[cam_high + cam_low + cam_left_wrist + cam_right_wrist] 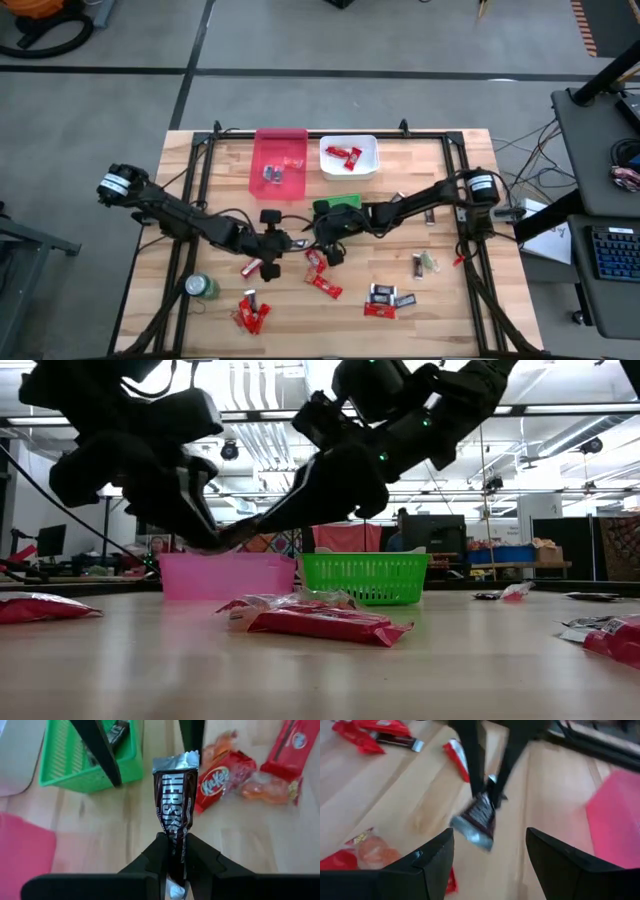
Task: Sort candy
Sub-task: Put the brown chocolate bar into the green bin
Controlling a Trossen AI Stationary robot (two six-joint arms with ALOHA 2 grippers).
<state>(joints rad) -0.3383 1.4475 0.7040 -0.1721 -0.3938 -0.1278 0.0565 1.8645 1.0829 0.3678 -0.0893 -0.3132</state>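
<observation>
Left hand (173,857) pinches a dark Hershey's bar (173,805); right hand (490,855) gapes nearby.

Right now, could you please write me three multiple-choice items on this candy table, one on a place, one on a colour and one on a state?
1. Where is the green basket?
A. Near the table's middle, by the two grippers
B. At the front edge, beside the green can
C. Off the table

2. What colour is the bin next to the pink bin?
A. Blue
B. White
C. Black

3. What is the left gripper doing?
A. Standing open and empty
B. Gripping the green can
C. Shut on a dark Hershey's bar

Answers: 1 A, the high view shows it at the centre; 2 B, it is white with red candy inside; 3 C, the left wrist view shows the bar pinched between its fingers, facing the open right gripper.
</observation>
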